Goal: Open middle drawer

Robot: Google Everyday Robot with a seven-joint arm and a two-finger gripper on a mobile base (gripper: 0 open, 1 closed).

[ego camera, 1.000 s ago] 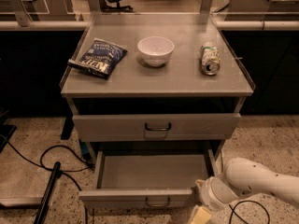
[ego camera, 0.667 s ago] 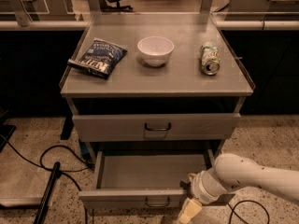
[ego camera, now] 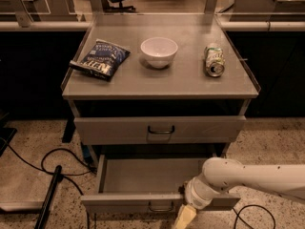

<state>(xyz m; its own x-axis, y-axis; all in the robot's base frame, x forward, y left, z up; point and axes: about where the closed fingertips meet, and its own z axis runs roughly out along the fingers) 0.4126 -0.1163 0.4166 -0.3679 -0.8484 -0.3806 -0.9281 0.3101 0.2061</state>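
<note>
The arm (ego camera: pixel 248 175) is extended from the right, the gripper (ego camera: pixel 185 217) held low at the open bottom drawer (ego camera: pixel 138 202); its jaws are open. The middle drawer (ego camera: pixel 159 129) is shut.

The jaws sit at the bottom edge, astride the front of the pulled-out lower drawer (ego camera: pixel 128 203) — the frame cuts them off partway. Up and to the right of them, the white arm (ego camera: pixel 257 175) hides the right end of that drawer's front and runs off the right edge. Well above the jaws, the slot between the middle drawer (ego camera: pixel 114 130) and the table (ego camera: pixel 157 87) top is too dark to see into. Farther up, the label on the can (ego camera: pixel 214 60) is too small to read — so is the print on the bag (ego camera: pixel 101 58).
</note>
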